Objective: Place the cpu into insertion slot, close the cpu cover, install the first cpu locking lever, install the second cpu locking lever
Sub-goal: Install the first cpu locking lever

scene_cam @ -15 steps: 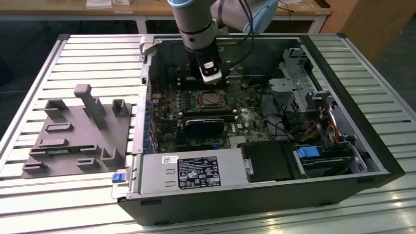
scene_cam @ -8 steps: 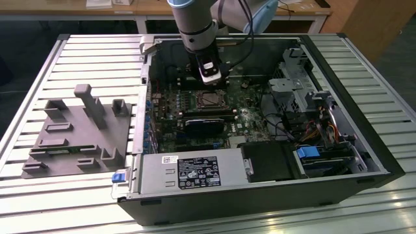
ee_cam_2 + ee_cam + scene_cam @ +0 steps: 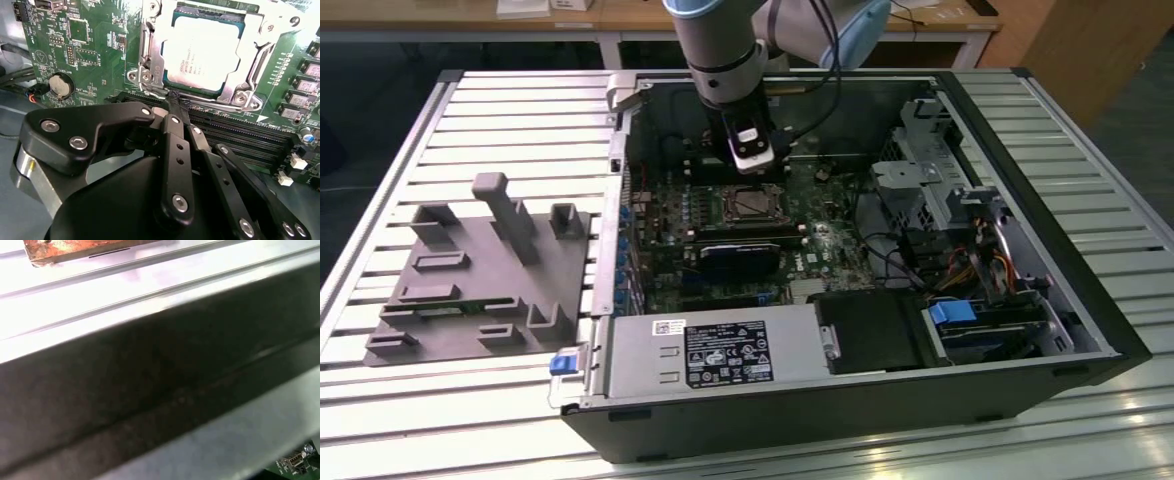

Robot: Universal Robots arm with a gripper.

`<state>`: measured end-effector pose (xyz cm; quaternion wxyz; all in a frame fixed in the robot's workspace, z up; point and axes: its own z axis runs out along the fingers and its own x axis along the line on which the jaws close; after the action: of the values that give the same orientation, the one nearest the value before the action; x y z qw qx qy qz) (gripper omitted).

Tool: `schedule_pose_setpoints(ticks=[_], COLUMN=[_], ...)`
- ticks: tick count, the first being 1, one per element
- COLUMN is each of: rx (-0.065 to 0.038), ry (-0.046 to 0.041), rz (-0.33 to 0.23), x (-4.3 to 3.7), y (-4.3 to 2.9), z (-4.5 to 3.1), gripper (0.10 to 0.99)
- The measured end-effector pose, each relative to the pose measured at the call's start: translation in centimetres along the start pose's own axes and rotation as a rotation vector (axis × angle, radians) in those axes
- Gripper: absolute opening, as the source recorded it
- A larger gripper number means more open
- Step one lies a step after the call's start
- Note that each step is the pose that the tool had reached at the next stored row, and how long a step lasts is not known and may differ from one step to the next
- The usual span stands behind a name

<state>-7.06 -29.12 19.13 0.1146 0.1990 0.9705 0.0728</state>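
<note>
Gripper is hanging just beside the insertion slot, at the slot's edge nearest the long black strip slots. Its fingers are drawn together at the tips. Nothing is pinched between them.

The cpu is sitting flat inside the insertion slot, with its dull silver top showing. The cpu cover is lying down over the slot and framing the chip through its window. I cannot tell whether the locking levers are latched.

In the exterior view the arm is reaching down into the open computer case, with the gripper directly above the slot. The case is lying on its side on the slatted table.

The green motherboard is surrounding the slot. A round coin cell is sitting on the board, well apart from the slot, near one end of the strip slots.

The silver power supply box is lying well apart from the slot, at the near end of the case in the exterior view. A grey moulded fixture is resting on the table outside the case, far from the slot toward the exterior view's left.

The first wrist view is looking along the dark case wall against the pale table slats.
</note>
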Motion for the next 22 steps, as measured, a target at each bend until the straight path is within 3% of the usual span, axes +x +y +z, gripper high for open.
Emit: schedule_pose_setpoints(ticks=[7, 17, 22], rx=[0.002, 0.009, 0.015], ry=[-0.0008, -0.0035, -0.006], rz=[-0.001, -0.002, -0.004], x=[-0.13, -0.51, -0.59], y=[0.12, 0.49, 0.57], z=[-0.63, -2.53, -2.94], gripper=[0.102, 0.102, 0.102])
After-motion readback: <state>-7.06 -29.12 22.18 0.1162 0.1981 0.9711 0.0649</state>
